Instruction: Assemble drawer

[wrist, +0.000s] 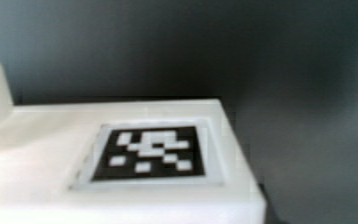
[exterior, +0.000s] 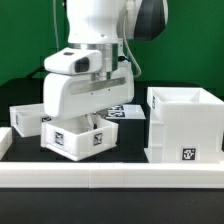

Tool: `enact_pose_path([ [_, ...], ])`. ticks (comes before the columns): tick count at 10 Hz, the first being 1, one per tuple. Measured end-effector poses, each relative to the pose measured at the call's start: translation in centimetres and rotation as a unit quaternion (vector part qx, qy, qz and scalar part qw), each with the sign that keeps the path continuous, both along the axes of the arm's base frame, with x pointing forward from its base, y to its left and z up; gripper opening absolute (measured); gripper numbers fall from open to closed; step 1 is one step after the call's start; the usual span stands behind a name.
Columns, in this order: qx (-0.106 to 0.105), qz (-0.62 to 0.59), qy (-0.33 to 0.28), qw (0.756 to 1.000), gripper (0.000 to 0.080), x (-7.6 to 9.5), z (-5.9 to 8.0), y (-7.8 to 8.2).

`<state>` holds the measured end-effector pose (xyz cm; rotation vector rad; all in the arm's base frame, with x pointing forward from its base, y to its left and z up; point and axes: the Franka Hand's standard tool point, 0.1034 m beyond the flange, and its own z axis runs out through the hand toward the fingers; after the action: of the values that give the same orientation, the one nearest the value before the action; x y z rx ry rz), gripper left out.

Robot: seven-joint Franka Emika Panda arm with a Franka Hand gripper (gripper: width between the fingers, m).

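Note:
A small white drawer tray (exterior: 75, 140) with square tags sits front centre, one corner turned toward the camera. My gripper (exterior: 84, 118) is down at this tray's top, and its fingers show below the hand's body. The wrist view has a white tagged surface (wrist: 153, 152) at its lower left, very close, and no fingertips show there. A second tray (exterior: 25, 118) stands at the exterior view's left. The tall boxy case (exterior: 185, 125) stands at the exterior view's right, open side up, with a tag low on its front.
A long low white rail (exterior: 110, 176) runs along the front edge. The marker board (exterior: 127, 112) lies flat behind the tray, between it and the case. A green wall stands at the back.

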<state>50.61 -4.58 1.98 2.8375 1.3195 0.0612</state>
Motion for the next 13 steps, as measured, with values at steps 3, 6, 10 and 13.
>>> enact_pose_path([
  [3,-0.006,0.082,0.001,0.997,0.0041,-0.1,-0.1,-0.5],
  [6,-0.02,0.206,0.003,0.978,0.0041,0.1,-0.1,0.7],
  [10,-0.016,0.243,0.021,0.97,0.0041,0.2,-0.3,2.2],
  [13,-0.017,0.244,0.013,0.969,0.0041,0.4,-0.5,2.3],
])
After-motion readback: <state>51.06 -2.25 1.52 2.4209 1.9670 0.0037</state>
